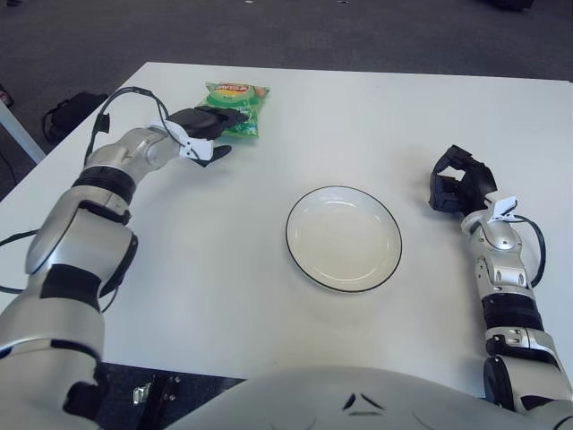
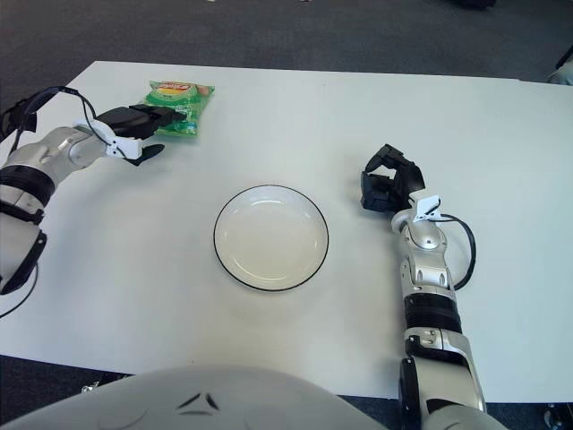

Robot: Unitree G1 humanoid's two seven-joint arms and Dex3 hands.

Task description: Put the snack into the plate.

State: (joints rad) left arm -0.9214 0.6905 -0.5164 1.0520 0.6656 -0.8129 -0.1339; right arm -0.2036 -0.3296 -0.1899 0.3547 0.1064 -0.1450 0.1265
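A green snack bag (image 1: 238, 100) is at the far left of the white table, its near end under my left hand (image 1: 211, 132), whose black fingers are open over it. In the right eye view the same bag (image 2: 176, 104) shows beside my left hand (image 2: 141, 125). The white plate with a black rim (image 1: 345, 242) sits empty mid-table, well to the right of and nearer than the bag. My right hand (image 1: 455, 182) shows to the right of the plate, fingers loosely bent and holding nothing.
The white table (image 1: 403, 116) runs back to a far edge just beyond the bag, with dark carpet past it. A black cable (image 1: 121, 97) loops over my left forearm. A dark object (image 1: 64, 115) lies on the floor off the table's left edge.
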